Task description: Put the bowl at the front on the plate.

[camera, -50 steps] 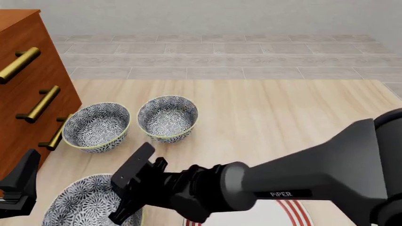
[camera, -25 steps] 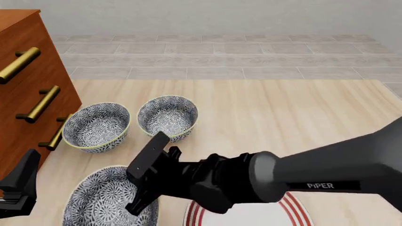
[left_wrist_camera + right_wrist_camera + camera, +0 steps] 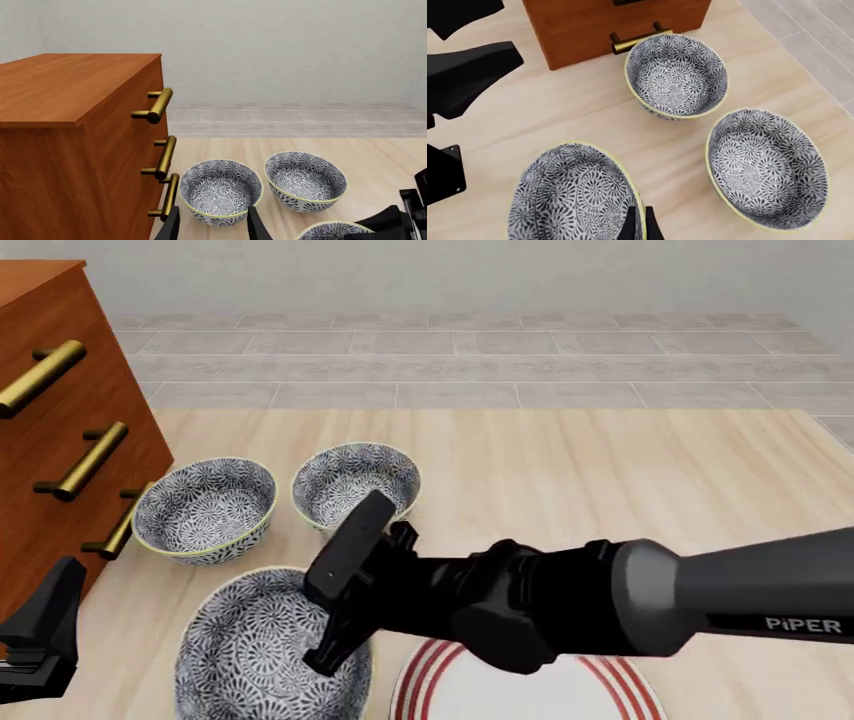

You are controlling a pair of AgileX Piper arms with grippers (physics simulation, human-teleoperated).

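While the right gripper (image 3: 350, 615) pinches the right-hand rim of the bowl (image 3: 264, 650), its dark fingers nearly closed w/ only the thin ceramic wall between them, the bowl sits at the front-left of the table (image 3: 601, 480), just left of the plate (image 3: 534, 695). Whether it rests on the wood or is lifted off it can't be told. In the right wrist view the fingertips (image 3: 637, 225) meet right on the rim.

Bowl: round, deep, glazed ceramic, dense dark-grey-and-white floral pattern inside & out, thin yellow-green rim. Plate: flat, round, white, concentric red rings near the rim; its back part hidden under the right arm, its white middle and the rings at its left and right sides show.

Two other bowls, same pattern: left rear bowl (image 3: 204, 510) and right rear bowl (image 3: 355, 490), side by side farther back, just apart from each other. Left one sits close to the cabinet (image 3: 54, 420) — smooth reddish-brown wood, boxy, w/ cylindrical brass bar handles (image 3: 83, 462).

Table is pale wood w/ fine straight grain. Beyond it, grey tiled floor & a plain light wall.

Left gripper (image 3: 213, 227): black, wedge-shaped fingers parted, nothing between them, low at the front-left by the cabinet, pointing toward the left rear bowl.
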